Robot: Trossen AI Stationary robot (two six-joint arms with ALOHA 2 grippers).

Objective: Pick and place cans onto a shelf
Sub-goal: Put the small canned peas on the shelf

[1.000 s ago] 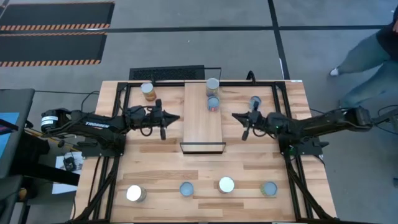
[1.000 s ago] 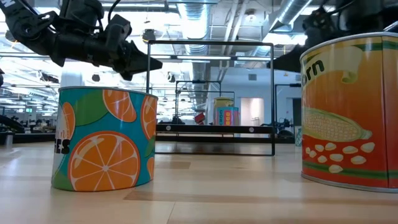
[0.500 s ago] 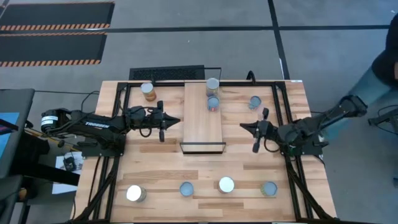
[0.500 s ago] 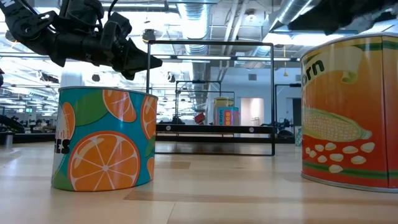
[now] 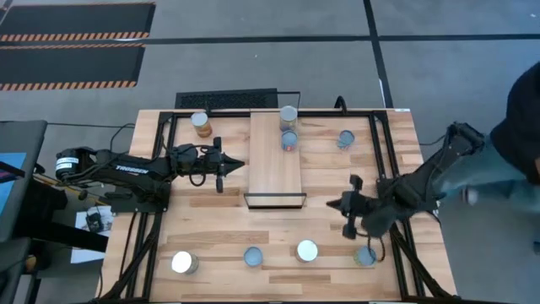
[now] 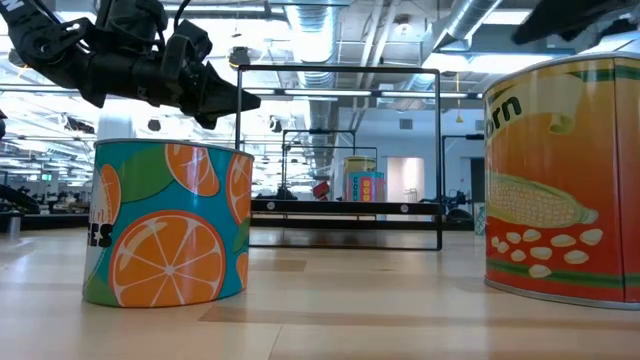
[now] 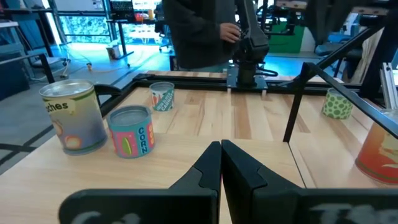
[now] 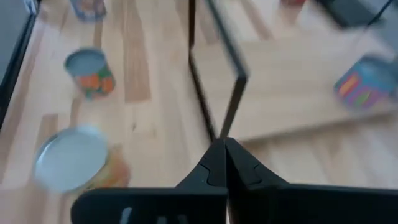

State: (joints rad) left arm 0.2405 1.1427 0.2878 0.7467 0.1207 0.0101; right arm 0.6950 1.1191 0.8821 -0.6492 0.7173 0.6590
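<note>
The shelf [image 5: 277, 160] stands mid-table with two cans [image 5: 288, 114] [image 5: 289, 140] on its far end. Two cans stand on the table at the far side, one left [image 5: 200, 122] and one right [image 5: 346, 138]. Several cans stand in a row near the front edge [image 5: 182, 263] [image 5: 253, 257] [image 5: 307, 251] [image 5: 365, 256]. My left gripper [image 5: 241, 162] [image 7: 221, 149] is shut and empty, above the table just left of the shelf. My right gripper [image 5: 332, 203] [image 8: 224, 149] is shut and empty, right of the shelf's near end, above the front row.
A black metal frame [image 5: 378, 152] borders the table. The low view shows an orange-print can [image 6: 165, 220] and a corn can [image 6: 565, 180] close up. A person [image 5: 527, 110] stands beyond the table's right edge, seen also in the left wrist view.
My right gripper has swung from beside the far right can toward the table's near edge and a little to the right, staying shut and empty. The person at the right has come closer to the table.
</note>
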